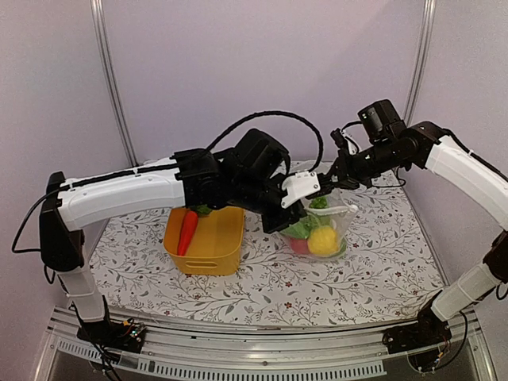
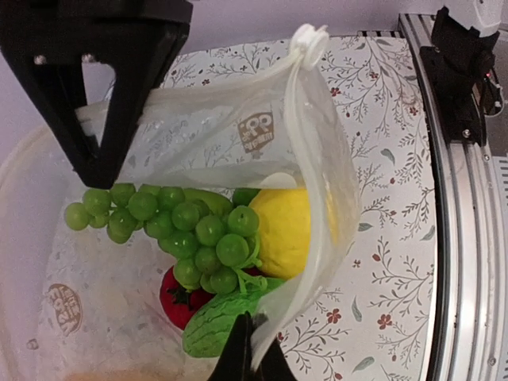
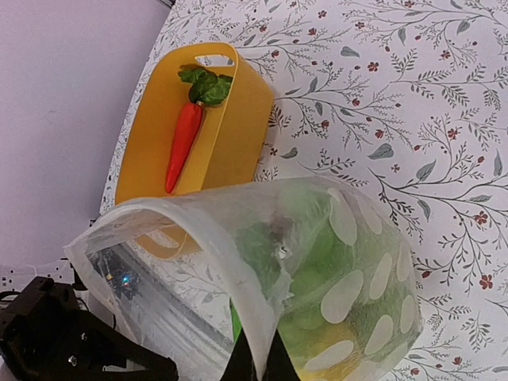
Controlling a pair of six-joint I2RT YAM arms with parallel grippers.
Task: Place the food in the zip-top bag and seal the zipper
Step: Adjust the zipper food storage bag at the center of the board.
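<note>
My left end effector [image 2: 246,357] and right end effector [image 3: 254,359] each pinch the bag [image 3: 357,262] rim, holding it open on the surface [image 1: 262,286] mid-loading, I judge; next I'd free one for the carrot [image 3: 182,143] in the tub [image 3: 234,135].

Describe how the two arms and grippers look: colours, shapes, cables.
Both have white link shells and black joints. A black cable arches over the left arm; the right arm carries a black box. The left gripper and right gripper end in slim dark tips.
</note>
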